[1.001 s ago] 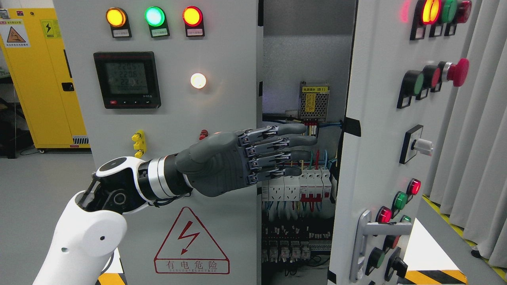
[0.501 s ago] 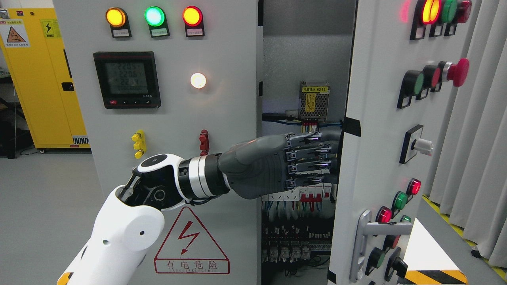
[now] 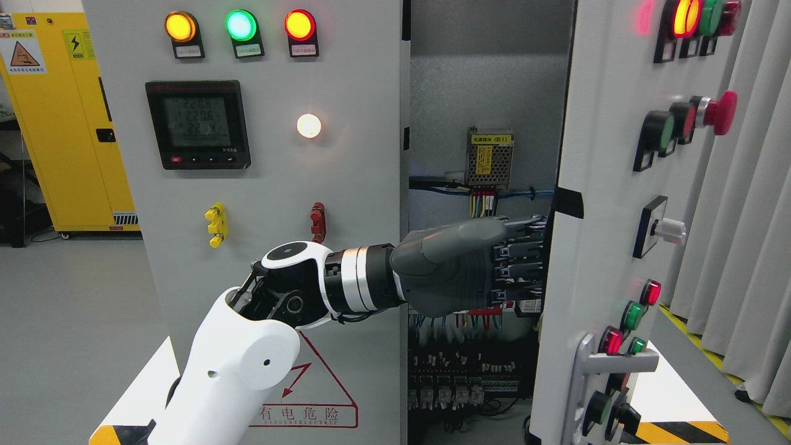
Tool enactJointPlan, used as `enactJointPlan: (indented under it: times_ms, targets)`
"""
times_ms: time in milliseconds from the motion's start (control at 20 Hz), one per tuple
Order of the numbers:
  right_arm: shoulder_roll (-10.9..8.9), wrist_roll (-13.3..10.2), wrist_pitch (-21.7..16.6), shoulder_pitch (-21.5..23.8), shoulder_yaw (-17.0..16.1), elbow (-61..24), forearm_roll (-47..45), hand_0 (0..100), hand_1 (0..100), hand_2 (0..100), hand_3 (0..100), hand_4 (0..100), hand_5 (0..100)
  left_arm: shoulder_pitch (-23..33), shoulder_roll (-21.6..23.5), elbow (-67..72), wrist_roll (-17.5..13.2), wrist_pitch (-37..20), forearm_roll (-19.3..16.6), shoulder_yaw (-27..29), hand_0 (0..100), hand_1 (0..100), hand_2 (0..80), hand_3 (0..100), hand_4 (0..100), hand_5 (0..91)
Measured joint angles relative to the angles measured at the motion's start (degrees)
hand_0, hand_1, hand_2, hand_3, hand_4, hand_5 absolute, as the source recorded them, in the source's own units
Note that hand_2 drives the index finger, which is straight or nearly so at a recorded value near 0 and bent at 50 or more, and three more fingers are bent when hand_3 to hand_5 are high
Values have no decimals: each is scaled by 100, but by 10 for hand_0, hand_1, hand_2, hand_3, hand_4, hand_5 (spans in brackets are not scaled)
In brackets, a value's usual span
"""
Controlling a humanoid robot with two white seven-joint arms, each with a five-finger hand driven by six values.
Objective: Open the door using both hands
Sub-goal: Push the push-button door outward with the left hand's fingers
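While its fingertips hide behind the door (image 3: 609, 204), grip unclear, the left arm partly covers the sign "有电危险".

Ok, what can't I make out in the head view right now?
- Left hand: fingertips hidden behind the door edge, so grip unclear.
- Right hand: not in view.
- Door handle: lower part cut off by the bottom edge.
- Meter digits: too blurred to read.
- Cabinet interior: lower wiring dark, partly blocked by the hand.

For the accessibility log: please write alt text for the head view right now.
The robot's left hand reaches across the open cabinet gap, its fingers hidden behind the edge of the partly open right door. Circuit breakers and wiring show inside; the left panel carries lit indicator lamps.
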Motion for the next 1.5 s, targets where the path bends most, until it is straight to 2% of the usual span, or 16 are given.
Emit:
enactJointPlan:
  times_ms: [601, 901, 1502]
  targets:
    - [-3, 0, 0, 5, 1, 0, 0, 0, 500, 40, 0, 0, 0, 28, -551, 105, -2, -42, -307, -72, 120, 556, 0, 0, 0, 0]
    - [-3, 0, 0, 5, 1, 0, 0, 0, 500, 40, 0, 0, 0, 20, -803, 111, 232, -43, -374, -91, 120, 556, 0, 0, 0, 0]
    - [-5, 0, 0, 5, 3, 0, 0, 0, 500, 40, 0, 0, 0, -77, -1098, -73, 508, -45, -402, -258, 120, 556, 0, 0, 0, 0]
